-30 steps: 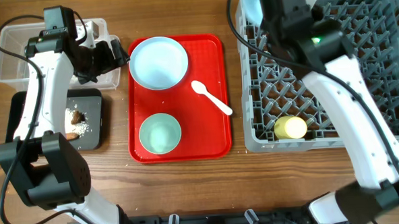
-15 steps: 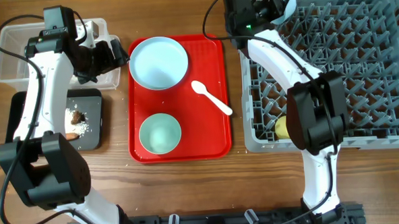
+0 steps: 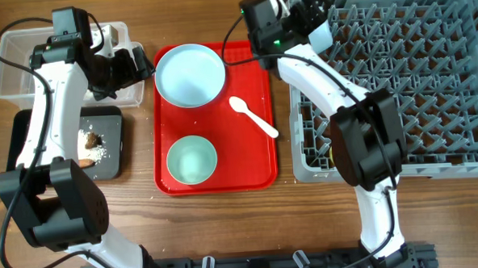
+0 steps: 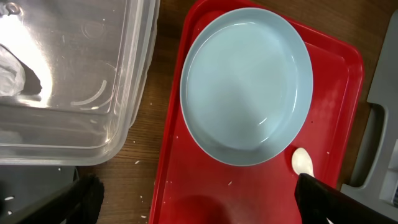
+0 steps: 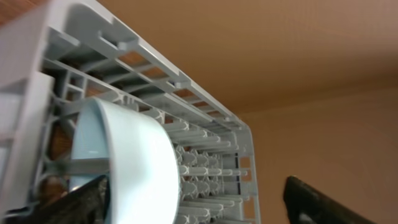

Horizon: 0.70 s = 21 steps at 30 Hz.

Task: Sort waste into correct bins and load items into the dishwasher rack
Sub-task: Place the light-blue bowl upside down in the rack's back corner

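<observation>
The big square grey plastic rack [image 3: 462,60] sat just right of the flat red serving tray [image 3: 257,169]. The clear tall-walled plastic tub [image 3: 18,71] was off the tray's far left corner, and the shallow black tray [image 3: 115,160] was just on the near side of the tub.

The round pale blue plate [image 3: 189,75] was on the far half of the red tray. A small pale blue-green bowl [image 3: 192,159] was on the near half, and the white plastic spoon [image 3: 253,117] lay along the tray's right side.

A second pale blue bowl [image 5: 134,162] stood on edge in the rack corner nearest the red tray's far right corner.

The right gripper [image 5: 196,186] was around that second bowl with its fingers [image 5: 81,202] spread wide. The bowl sat right up against one finger and well apart from the other. I couldn't tell whether that near finger actually touched it.

The left gripper [image 4: 198,183] hung over the red tray's far left edge, fingers spread, nothing between them.

My read is that the step was letting go of the bowl in the rack. To do it well, back the right fingers straight off along the bowl's face with no sideways drift, so the near finger doesn't knock it off the pegs. After that it's plate, bowl and spoon off the red tray.
</observation>
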Motion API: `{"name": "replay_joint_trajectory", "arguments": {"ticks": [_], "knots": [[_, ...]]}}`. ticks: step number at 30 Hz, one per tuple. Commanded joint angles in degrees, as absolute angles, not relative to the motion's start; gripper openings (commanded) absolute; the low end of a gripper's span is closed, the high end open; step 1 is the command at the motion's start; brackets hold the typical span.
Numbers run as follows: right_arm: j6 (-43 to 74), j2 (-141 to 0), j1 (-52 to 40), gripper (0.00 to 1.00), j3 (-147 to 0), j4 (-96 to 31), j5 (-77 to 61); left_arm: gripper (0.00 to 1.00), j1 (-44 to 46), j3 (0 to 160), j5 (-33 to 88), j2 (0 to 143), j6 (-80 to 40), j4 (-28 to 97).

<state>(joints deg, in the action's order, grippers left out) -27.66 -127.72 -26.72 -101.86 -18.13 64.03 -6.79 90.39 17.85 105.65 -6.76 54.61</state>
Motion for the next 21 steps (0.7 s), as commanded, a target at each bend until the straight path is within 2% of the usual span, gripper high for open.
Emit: {"name": "replay_joint_trajectory", "arguments": {"ticks": [1,3,5,7,9,10,11,13,16,18,21], "knots": [[-26.3,-125.1,-29.4,0.95,-101.8,-17.8,61.5,1.0,-6.9,90.9,17.9,104.4,-6.8,54.7],[-23.2,-120.9,-30.8,1.0,-101.9,-18.0,58.7,1.0,-6.9,90.9,17.9,104.4,-6.9,54.7],[-14.4,-115.1,-32.5,1.0,-101.9,-27.0,46.8,1.0,-6.9,90.9,17.9,104.4,-6.9,54.7],[-2.3,-111.0,-33.2,0.99,-101.9,-38.7,22.5,1.0,-6.9,90.9,17.9,104.4,-6.8,54.7],[9.3,-110.3,-33.1,0.92,-101.8,-46.3,-9.7,1.0,-6.9,90.9,17.9,104.4,-6.9,54.7],[13.9,-111.2,-33.4,0.9,-101.0,-47.2,-20.9,1.0,-6.9,90.9,17.9,104.4,-6.9,54.7],[17.9,-112.1,-34.7,0.9,-99.0,-46.9,-25.5,1.0,-6.9,90.9,17.9,104.4,-6.9,54.7],[18.4,-113.4,-37.9,0.9,-95.5,-46.4,-23.3,1.0,-6.9,90.9,17.9,104.4,-6.8,54.7],[25.1,-116.1,-42.3,0.8,-91.3,-46.1,-16.9,1.0,-6.9,90.9,17.9,104.4,-6.8,54.7],[27.9,-117.6,-42.9,0.71,-89.2,-46.1,-16.8,1.0,-6.9,90.9,17.9,104.4,-6.9,54.7],[28.7,-120.7,-43.0,0.52,-89.2,-46.1,-18.1,1.0,-6.9,90.9,17.9,104.4,-6.8,54.7]]}}
